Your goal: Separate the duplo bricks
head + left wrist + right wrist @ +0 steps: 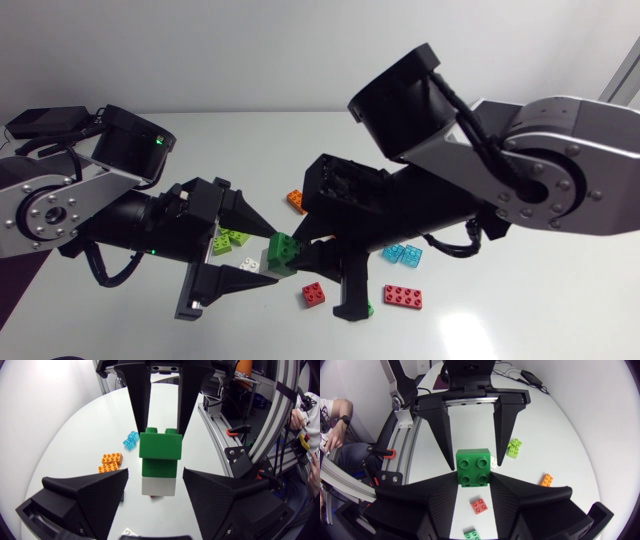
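You had the right gripper clamped on the green-and-white brick stack, the left gripper spread wide around it, and nothing pulled apart yet.

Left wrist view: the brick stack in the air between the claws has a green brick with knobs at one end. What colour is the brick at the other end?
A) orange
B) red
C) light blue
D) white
D: on the side away from its knobs, the green brick joins a darker green piece, and the stack ends in a white brick.
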